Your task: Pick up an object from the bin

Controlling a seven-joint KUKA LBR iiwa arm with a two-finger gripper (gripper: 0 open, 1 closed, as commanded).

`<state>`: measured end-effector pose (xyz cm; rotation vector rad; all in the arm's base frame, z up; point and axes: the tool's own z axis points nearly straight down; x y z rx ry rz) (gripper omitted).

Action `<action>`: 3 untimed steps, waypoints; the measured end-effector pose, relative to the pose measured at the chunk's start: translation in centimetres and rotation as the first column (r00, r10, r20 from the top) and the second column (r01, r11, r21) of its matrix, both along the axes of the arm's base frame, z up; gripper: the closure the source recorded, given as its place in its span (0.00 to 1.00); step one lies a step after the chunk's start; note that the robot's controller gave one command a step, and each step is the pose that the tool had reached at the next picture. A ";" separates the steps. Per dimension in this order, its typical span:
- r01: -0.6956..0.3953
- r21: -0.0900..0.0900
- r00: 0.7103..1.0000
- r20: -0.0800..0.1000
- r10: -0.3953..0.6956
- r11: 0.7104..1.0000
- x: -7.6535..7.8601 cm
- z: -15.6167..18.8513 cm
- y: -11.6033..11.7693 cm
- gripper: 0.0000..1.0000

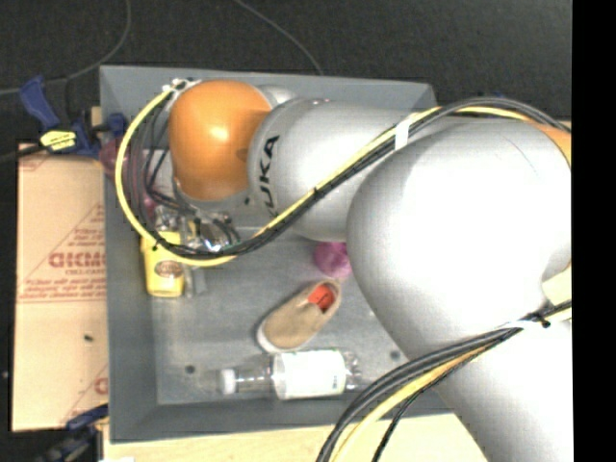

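- The gripper (pixel 185 231) hangs low at the left side of the bin (pixel 130 373), close to the left wall, with little room between it and that wall.
- Its working end is hidden among wires and the wrist above it, so I cannot tell whether it is open or closed, or whether it grips anything.
- A yellow block (pixel 164 273) with a round label on its face lies just below the gripper in the picture, against the foot of the left wall. It is the nearest thing to the gripper; contact between them cannot be made out.
- The orange cover (pixel 214 138) sits on the wrist over the bin's upper left corner, and a yellow-and-black cable (pixel 120 176) loops out around it, near the left rim.
- The arm (pixel 452 229) comes in from the right and covers the upper and right parts of the bin.
- A pink thing (pixel 333 255) shows at the arm's lower edge, near the middle of the bin, partly hidden.
- A tan shoe (pixel 294 320) with a red patch lies tilted on the floor at the middle.
- A clear bottle (pixel 298 374) with a white label lies on its side along the near wall, apart from the shoe.
- The bare grey floor is open between the yellow block, the shoe and the bottle, in the lower left.
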<state>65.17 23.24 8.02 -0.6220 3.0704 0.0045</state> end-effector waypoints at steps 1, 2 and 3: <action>-0.288 -0.001 0.958 -0.008 0.288 0.958 -0.9 -0.4 -0.4 0.00; -0.313 -0.001 0.950 0.007 0.313 0.950 -0.1 -0.6 -0.3 0.00; -0.674 -0.009 0.739 0.006 0.674 0.739 -2.7 -0.3 -0.1 1.00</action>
